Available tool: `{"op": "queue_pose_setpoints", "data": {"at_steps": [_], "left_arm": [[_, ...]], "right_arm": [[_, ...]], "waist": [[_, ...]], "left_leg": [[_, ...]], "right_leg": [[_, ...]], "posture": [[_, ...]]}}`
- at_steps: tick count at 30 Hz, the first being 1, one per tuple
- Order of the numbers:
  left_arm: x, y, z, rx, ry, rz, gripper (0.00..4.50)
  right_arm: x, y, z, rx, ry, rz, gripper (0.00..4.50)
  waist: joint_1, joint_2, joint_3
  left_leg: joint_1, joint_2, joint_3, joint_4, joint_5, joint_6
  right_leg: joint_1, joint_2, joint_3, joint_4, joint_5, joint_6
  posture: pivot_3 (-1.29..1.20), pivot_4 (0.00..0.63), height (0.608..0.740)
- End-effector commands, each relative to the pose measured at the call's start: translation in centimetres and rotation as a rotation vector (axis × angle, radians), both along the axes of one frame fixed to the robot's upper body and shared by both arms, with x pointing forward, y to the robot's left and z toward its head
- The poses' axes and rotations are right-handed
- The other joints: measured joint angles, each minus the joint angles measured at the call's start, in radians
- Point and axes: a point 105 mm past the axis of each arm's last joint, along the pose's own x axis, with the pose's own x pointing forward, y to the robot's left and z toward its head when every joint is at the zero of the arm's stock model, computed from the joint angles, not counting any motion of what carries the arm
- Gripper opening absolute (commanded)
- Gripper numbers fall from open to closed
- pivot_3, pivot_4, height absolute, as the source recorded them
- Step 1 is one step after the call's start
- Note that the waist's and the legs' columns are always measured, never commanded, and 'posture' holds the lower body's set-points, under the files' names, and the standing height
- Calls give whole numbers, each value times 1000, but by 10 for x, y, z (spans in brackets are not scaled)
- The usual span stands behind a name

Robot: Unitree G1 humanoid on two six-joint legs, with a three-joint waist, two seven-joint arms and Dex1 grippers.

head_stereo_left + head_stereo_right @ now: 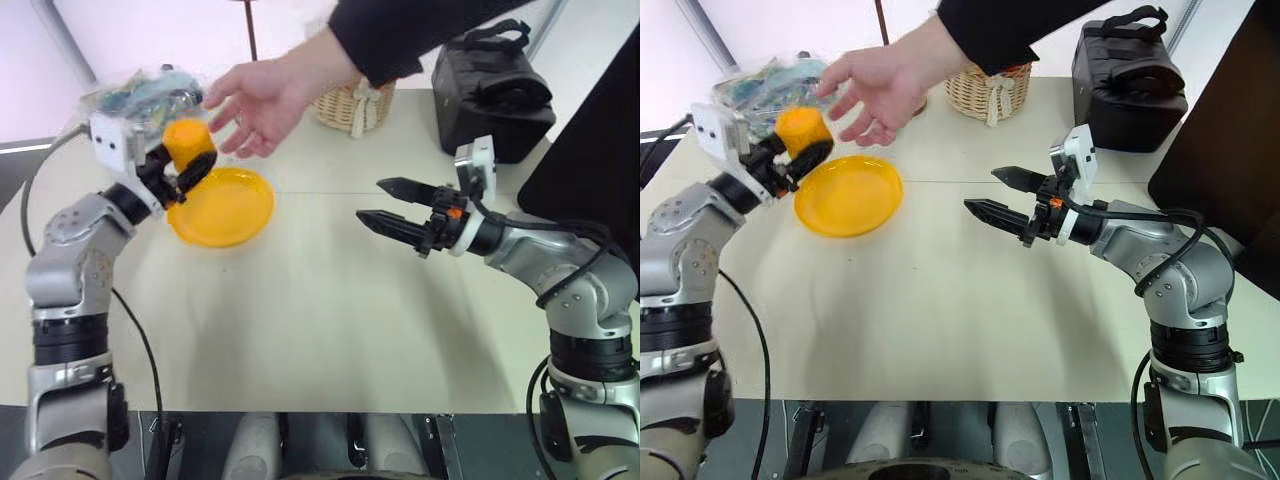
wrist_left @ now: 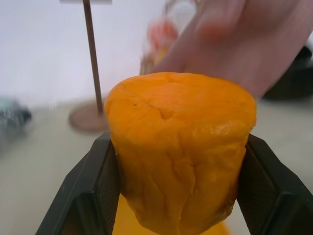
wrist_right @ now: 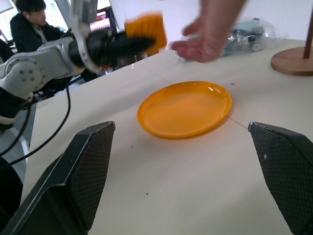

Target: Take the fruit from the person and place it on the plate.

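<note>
My left gripper (image 1: 183, 170) is shut on the fruit (image 1: 187, 140), a small blocky orange-yellow piece, held above the table just left of the plate (image 1: 225, 208). Up close, the fruit (image 2: 181, 152) sits squeezed between my two black fingers (image 2: 93, 191). The person's open hand (image 1: 262, 100) hovers just right of the fruit, fingers spread, apart from it. The glossy yellow-orange plate (image 1: 848, 195) lies flat on the table with nothing on it. Over the table's right half, my right gripper (image 1: 385, 205) stands open and holds nothing.
A wicker basket (image 1: 352, 105) stands behind the plate, and a black bag (image 1: 492, 95) sits at the back right. A clear plastic bag (image 1: 140, 92) lies at the back left. A round wooden stand base (image 3: 293, 61) rests beyond the plate.
</note>
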Motion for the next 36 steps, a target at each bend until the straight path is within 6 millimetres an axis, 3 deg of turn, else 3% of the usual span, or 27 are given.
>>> {"op": "queue_pose_setpoints", "data": {"at_steps": [1, 4, 11, 18, 19, 21, 27, 32, 36], "left_arm": [[-4, 1, -20, 89, 66, 13, 2568], [0, 3, -35, 116, 98, 49, 2568], [17, -1, -28, 5, -63, 90, 2568], [32, -8, -39, -64, -61, 74, 2568], [33, -9, -37, -73, -67, 69, 3629], [33, -10, -34, -82, -77, 52, 4467], [35, -4, -26, -59, -105, 73, 4467], [20, 17, 12, -57, -159, 92, 4467], [-6, 30, 15, 23, -109, 68, 4467]], "right_arm": [[-4, 2, 10, 6, -54, 13, 4500], [-4, 4, 7, 2, -48, 18, 4500], [-1, 5, 3, 0, -38, 19, 4500], [-1, 5, 1, -5, -34, 10, 4500], [-1, 4, 1, -9, -34, 6, 4500], [-1, 3, 0, -12, -34, 0, 4500], [-1, 2, 0, -10, -34, -6, 4500], [0, -1, 1, -13, -36, -13, 4500], [4, -9, -3, -29, -30, -39, 4500]], "waist": [[4, 0, 0], [12, 0, 0], [26, -1, 0], [27, -1, 0], [28, -1, 0], [28, -1, 0], [27, -1, 0], [20, -1, 0], [12, -1, 0]], "left_leg": [[0, 0, 0, 0, 0, 0], [-2, 0, -1, 1, 0, 0], [-3, 0, -1, 3, 0, 0], [-3, -1, -1, 3, 0, 0], [-3, 0, -1, 3, 0, 0], [-3, 0, -1, 3, 0, 0], [-3, 0, -1, 3, 0, 0], [-3, 0, -1, 3, 0, 0], [-3, 0, -1, 2, 0, 0]], "right_leg": [[0, 0, 0, 0, 0, 0], [0, 0, -1, 0, 0, 0], [0, -1, -2, 0, 0, 0], [0, -1, -2, 0, 0, 0], [0, -1, -2, 0, 0, 0], [0, 0, -2, 0, 0, 0], [0, 0, -2, 0, 0, 0], [-1, 0, -2, 0, 0, 0], [-1, 0, -2, 0, 0, 0]], "posture": [[0, 150, 740], [0, 150, 740], [0, 150, 740], [0, 150, 740], [0, 150, 740], [0, 150, 740], [0, 150, 740], [0, 150, 740], [0, 150, 740]]}}
